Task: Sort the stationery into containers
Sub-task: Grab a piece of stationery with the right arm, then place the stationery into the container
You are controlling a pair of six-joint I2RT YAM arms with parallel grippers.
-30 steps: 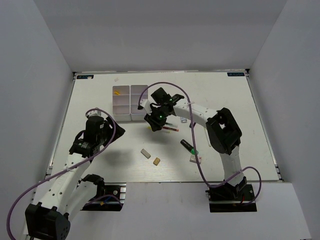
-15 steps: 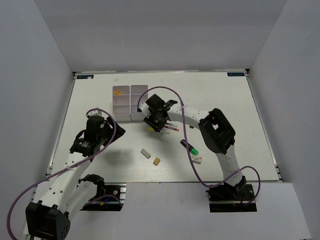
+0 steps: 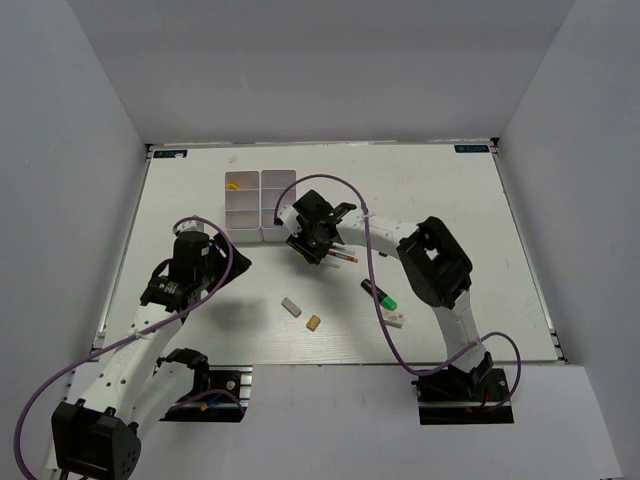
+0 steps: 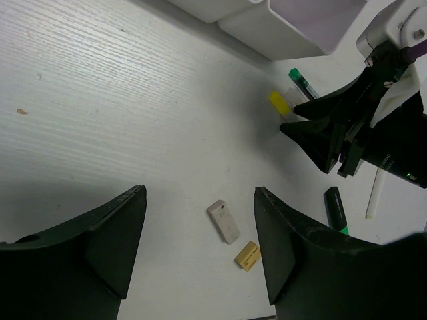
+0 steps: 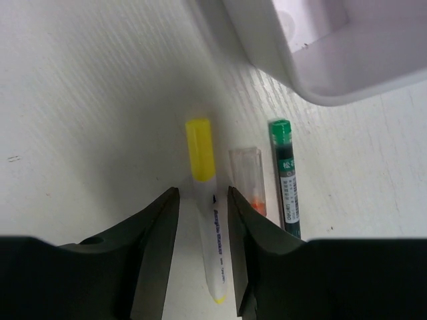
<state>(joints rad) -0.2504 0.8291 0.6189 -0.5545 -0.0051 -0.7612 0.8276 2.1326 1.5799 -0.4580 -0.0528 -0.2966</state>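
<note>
1. Right wrist view: the right gripper (image 5: 202,193) is open low over the table (image 5: 80,100). One finger sits each side of a white marker (image 5: 207,220) with a yellow cap, and a thin gap shows on both sides.
2. A clear-capped pen (image 5: 247,173) and a green-capped pen (image 5: 285,180) lie just beside the marker. Their lower ends are hidden behind a finger.
3. Only a corner of the organiser (image 5: 313,73) shows there, just beyond the pens.
4. From the top external view the right gripper covers the marker.
5. Left wrist view: the left gripper (image 4: 200,193) is spread wide with nothing between its fingers. A grey eraser (image 4: 223,222) and a tan eraser (image 4: 247,256) lie near each other on the table beyond it.
6. A black highlighter (image 4: 335,208) is partly hidden by a left finger.
7. A small yellow item (image 3: 234,184) lies in the organiser's far-left compartment, too small to identify.
</note>
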